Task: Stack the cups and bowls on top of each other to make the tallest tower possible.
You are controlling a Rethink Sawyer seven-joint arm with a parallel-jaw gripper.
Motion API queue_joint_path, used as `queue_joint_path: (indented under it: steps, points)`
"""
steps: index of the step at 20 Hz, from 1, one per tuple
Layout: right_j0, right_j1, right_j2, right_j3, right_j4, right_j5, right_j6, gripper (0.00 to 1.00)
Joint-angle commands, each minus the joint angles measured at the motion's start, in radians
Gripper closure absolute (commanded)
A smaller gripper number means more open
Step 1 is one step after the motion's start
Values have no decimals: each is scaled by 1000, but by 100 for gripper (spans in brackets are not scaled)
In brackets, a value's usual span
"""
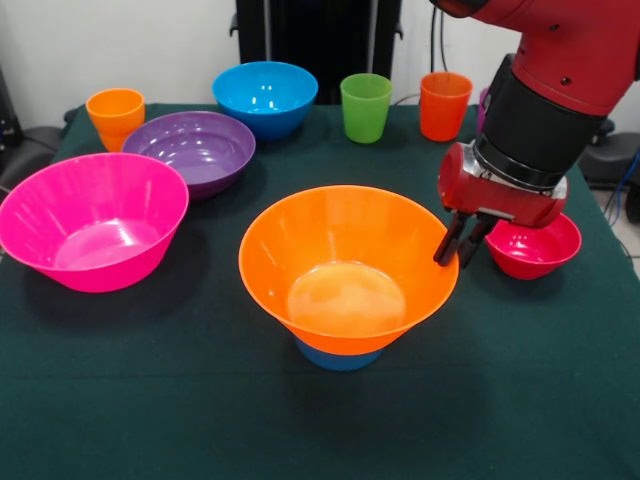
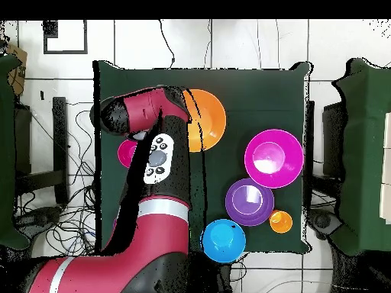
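The tower stands mid-table: the large orange bowl (image 1: 345, 262) (image 2: 211, 119) sits upright on the small light-blue bowl (image 1: 338, 356). My gripper (image 1: 455, 258) comes down at the orange bowl's right rim, with its fingers close together astride the rim. The small red bowl (image 1: 535, 247) lies just right of it. The large pink bowl (image 1: 92, 220), medium purple bowl (image 1: 190, 148) and medium blue bowl (image 1: 265, 97) stand apart. The yellow-orange cup (image 1: 115, 114), green cup (image 1: 365, 106) and red-orange cup (image 1: 444, 104) stand upright at the back. The purple cup (image 1: 483, 106) is mostly hidden behind the arm.
In the overhead view the arm (image 2: 156, 160) covers the gripper and part of the red bowl (image 2: 125, 153). The pink bowl (image 2: 273, 158), purple bowl (image 2: 250, 201), blue bowl (image 2: 224, 239) and yellow-orange cup (image 2: 281, 221) sit on the dark green cloth (image 2: 260, 84).
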Motion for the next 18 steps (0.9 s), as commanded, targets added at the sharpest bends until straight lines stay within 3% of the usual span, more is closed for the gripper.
queue_joint_path:
  steps: [1, 2, 14, 18]
  points:
    - [-7, 45, 82, 104, 6, -42, 66, 100]
    - [-8, 45, 82, 105, 6, -44, 66, 0]
    - [-10, 44, 88, 105, 9, -43, 59, 0]
    - [-4, 15, 93, 138, 40, -22, 88, 0]
